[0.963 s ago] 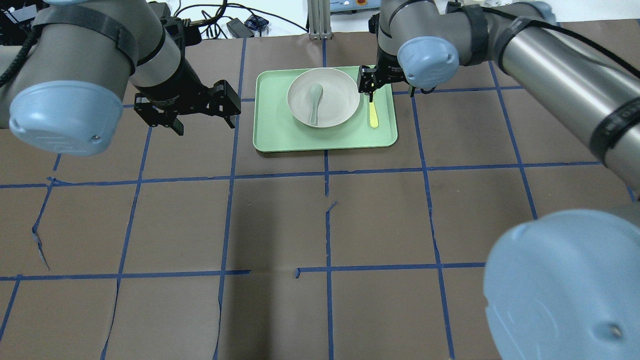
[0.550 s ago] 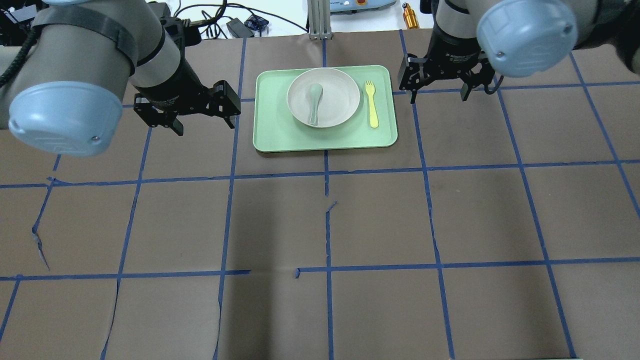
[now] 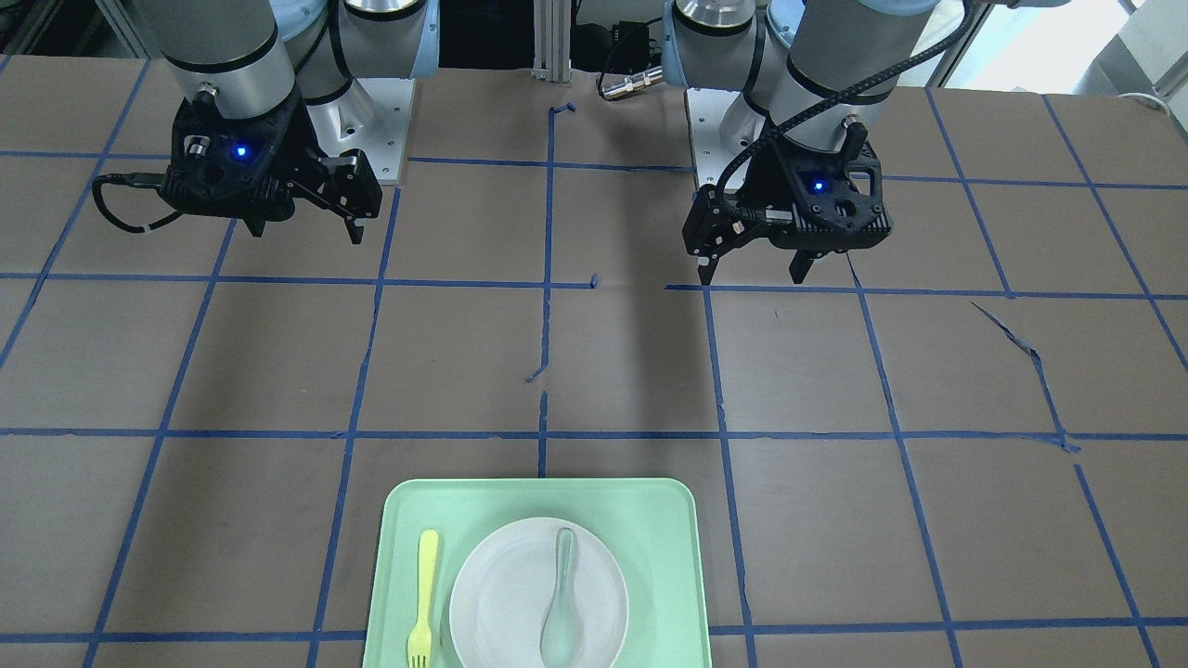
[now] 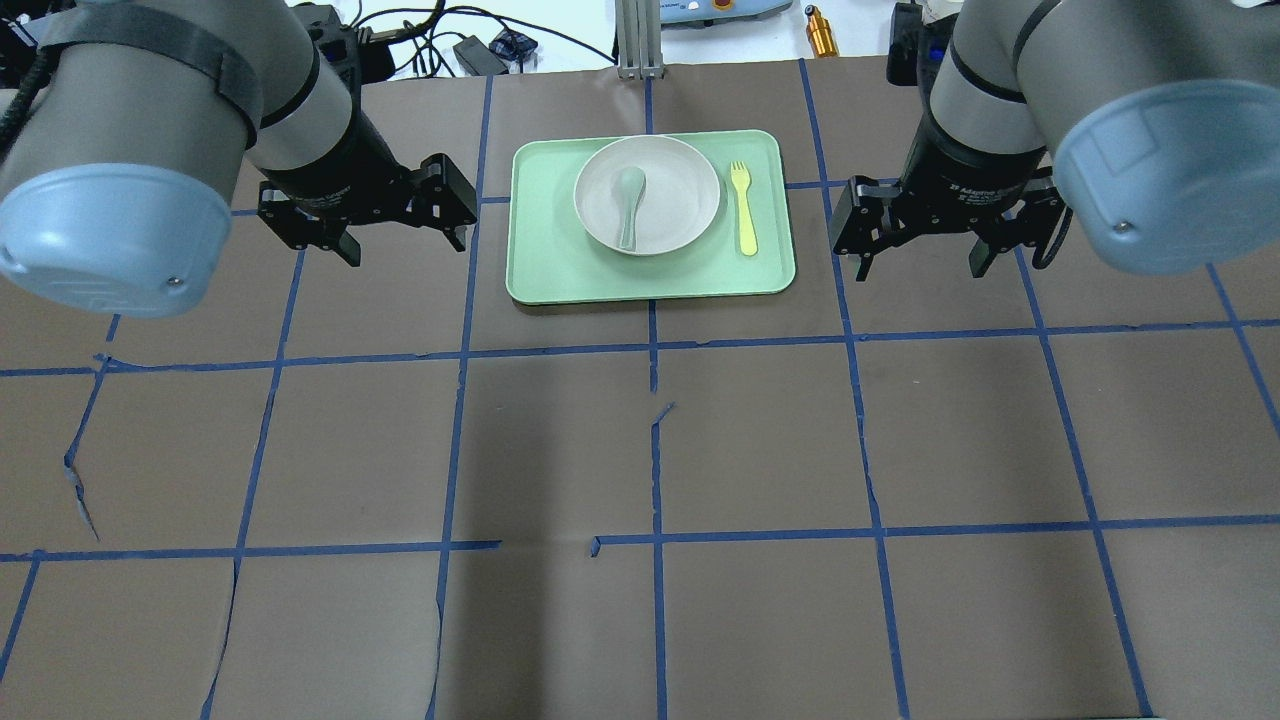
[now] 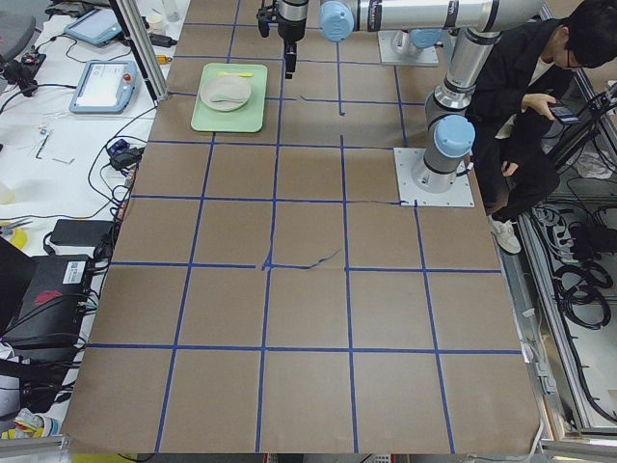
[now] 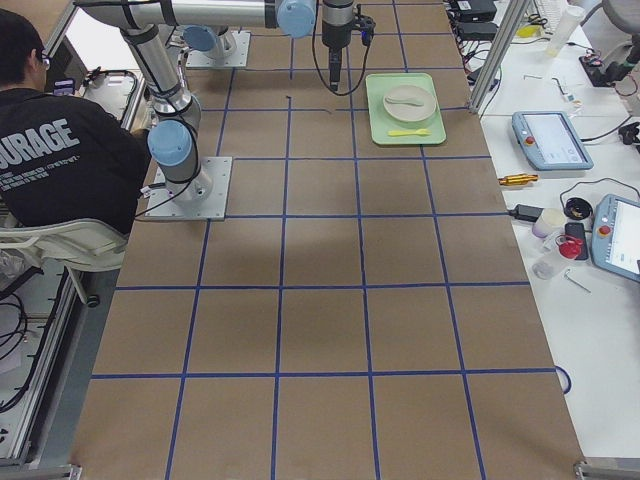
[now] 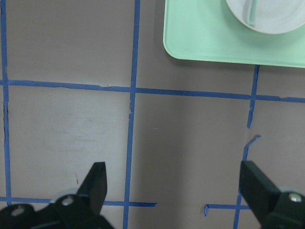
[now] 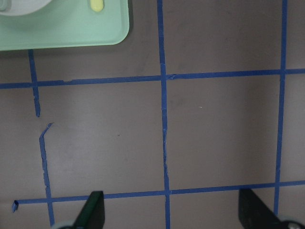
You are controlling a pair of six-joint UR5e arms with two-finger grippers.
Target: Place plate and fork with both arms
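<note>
Both grippers, front-facing view: my right gripper (image 3: 306, 230) and my left gripper (image 3: 754, 274) are hanging over the bare table (image 3: 557, 353), jaws spread wide and holding nothing, well apart from the tray (image 3: 650, 520).
Plate and fork, front-facing view: the plate (image 3: 506, 603) is sitting in the tray with a spoon (image 3: 560, 594) lying in it. The fork (image 3: 424, 594) is lying on the tray floor just beside the plate, not touching it.
Overhead view: my left gripper is hovering off the tray's left edge and my right gripper off its right edge, both wide open.
Change, overhead view: a second ago my right fingers were down over the fork's tined end. Now they are backing off to the side and toward my base, and the fork is lying free. My left gripper is barely shifting.
Meaning: I am judging both placements done, with my arms clearing away.
Side views: plate and fork are showing on the tray. My fingers are too small there to judge.
Left wrist view: my fingers are framing empty table, with the tray corner and plate edge above.
Right wrist view: my fingers are gaping over empty table, and the fork's handle tip is peeking in at the top.
</note>
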